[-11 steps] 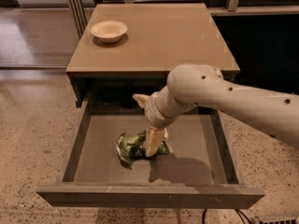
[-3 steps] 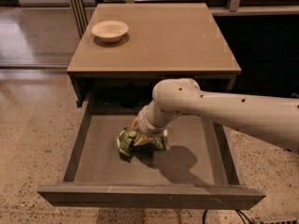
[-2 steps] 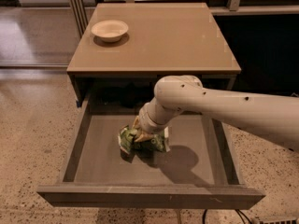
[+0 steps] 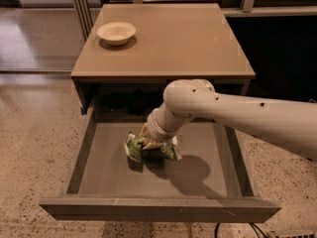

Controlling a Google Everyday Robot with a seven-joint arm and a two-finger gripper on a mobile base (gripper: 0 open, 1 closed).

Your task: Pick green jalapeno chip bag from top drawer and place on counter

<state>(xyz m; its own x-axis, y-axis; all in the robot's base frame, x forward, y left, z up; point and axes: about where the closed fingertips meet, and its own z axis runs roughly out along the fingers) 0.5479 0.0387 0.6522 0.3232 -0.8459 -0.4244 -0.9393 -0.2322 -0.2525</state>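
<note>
The green jalapeno chip bag (image 4: 141, 150) lies crumpled on the floor of the open top drawer (image 4: 99, 182), left of the middle. My gripper (image 4: 148, 142) reaches down from the white arm on the right and sits right on the bag, its fingers pressed into the foil. The tan counter (image 4: 178, 38) is above the drawer, behind the arm.
A small white bowl (image 4: 116, 32) stands on the counter's back left corner. The drawer's front panel (image 4: 158, 209) and low side walls ring the bag. Speckled floor lies on both sides of the cabinet.
My gripper has come down from above the bag onto it and its fingers have closed into the foil. The bag has shifted slightly in the drawer.
</note>
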